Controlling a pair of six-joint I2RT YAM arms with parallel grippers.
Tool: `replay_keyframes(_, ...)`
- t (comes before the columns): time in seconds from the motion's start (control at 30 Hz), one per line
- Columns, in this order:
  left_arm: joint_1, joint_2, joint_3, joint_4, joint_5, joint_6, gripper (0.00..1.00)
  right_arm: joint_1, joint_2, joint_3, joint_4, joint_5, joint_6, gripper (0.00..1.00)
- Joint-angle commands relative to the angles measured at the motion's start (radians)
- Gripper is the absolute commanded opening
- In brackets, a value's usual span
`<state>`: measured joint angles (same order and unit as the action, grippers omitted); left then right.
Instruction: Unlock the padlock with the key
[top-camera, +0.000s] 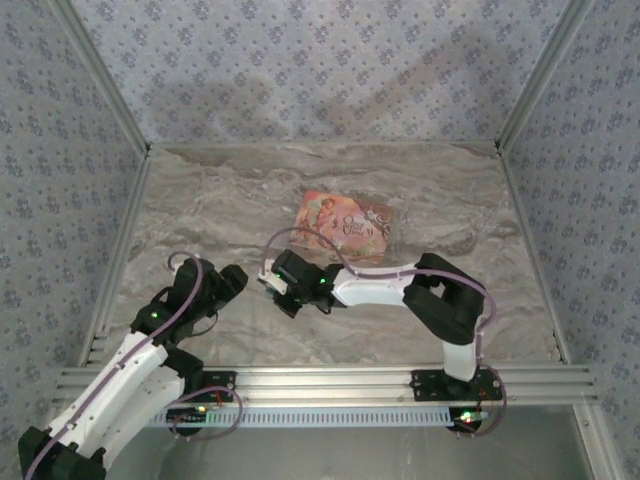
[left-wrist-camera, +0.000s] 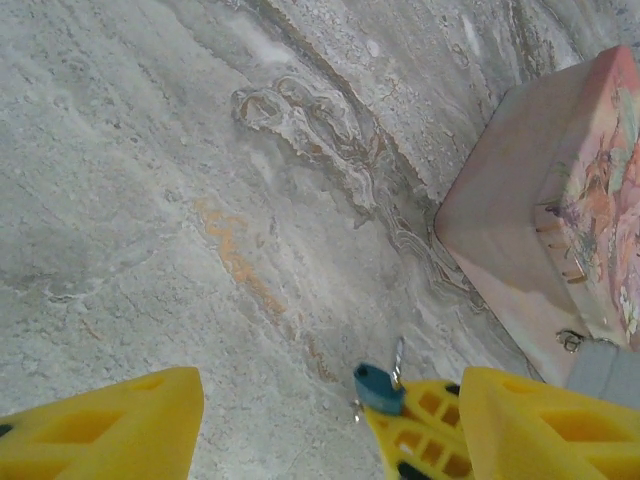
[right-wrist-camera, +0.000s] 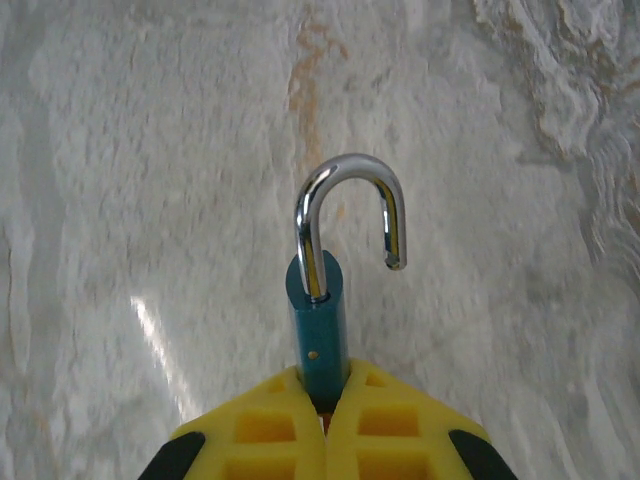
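A: Since edges come first, what hems in the pink box (top-camera: 345, 222)?

B: It lies flat on the marble table (top-camera: 200, 200). Patterned walls (top-camera: 320, 60) stand behind the box and on both sides. A metal rail (top-camera: 330, 380) runs along the near edge, well apart from the box. The marble is bare left of the box, right of it and in front. The box sits closer to the back wall than to the rail.

A: Arms?

B: Both grippers meet in front of the box, just off its near left corner. The right gripper (right-wrist-camera: 325, 378) reaches in from the box's right side, arm bent across the near marble. The left gripper (left-wrist-camera: 330, 390) comes up from the near left.

A: Padlock?

B: The padlock (right-wrist-camera: 318, 330) is tiny and teal, clamped edge-on between the right gripper's yellow fingers (right-wrist-camera: 400, 430). Its shackle (right-wrist-camera: 350, 165) pokes past the fingertips, one leg seated in the body and the other hanging free, so it's open. Whether it touches the marble, can't tell.

A: Left gripper state?

B: Its fingers are spread wide with nothing pinched. In the left wrist view the padlock sits between them, nearer the right one, with no contact that I can see. The box is near, beyond the padlock, and the two are apart.
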<state>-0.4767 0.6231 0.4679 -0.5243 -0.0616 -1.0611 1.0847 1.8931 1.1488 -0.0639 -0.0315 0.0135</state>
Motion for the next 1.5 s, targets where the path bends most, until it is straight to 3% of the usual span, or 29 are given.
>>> replay_keyframes(0.0,0.009,-0.002,0.002,-0.026,-0.007,-0.030,0.68,-0.016,0.042,0.071,-0.026,-0.022,0.044,0.00)
replay_keyframes(0.17,0.010,0.006,0.001,-0.017,-0.005,-0.032,0.68,-0.033,0.074,0.112,-0.048,-0.054,0.060,0.10)
replay_keyframes(0.33,0.010,0.007,0.005,-0.015,-0.002,-0.038,0.69,-0.053,0.084,0.149,-0.086,-0.074,0.073,0.31)
replay_keyframes(0.47,0.012,0.013,0.018,-0.019,0.002,-0.028,0.69,-0.069,0.034,0.129,-0.096,-0.063,0.080,0.37)
replay_keyframes(0.8,0.013,0.121,0.120,-0.039,-0.011,0.080,0.72,-0.156,-0.289,-0.072,-0.142,0.019,0.108,0.50)
replay_keyframes(1.3,0.020,0.389,0.372,-0.003,-0.051,0.314,0.77,-0.465,-0.742,-0.313,-0.207,0.050,0.168,0.64)
replay_keyframes(1.37,0.024,0.413,0.392,0.014,-0.056,0.358,0.86,-0.525,-0.791,-0.333,-0.219,0.045,0.171,1.00)
replay_keyframes(1.47,0.041,0.444,0.420,0.026,-0.065,0.422,0.98,-0.607,-0.847,-0.355,-0.234,0.053,0.179,1.00)
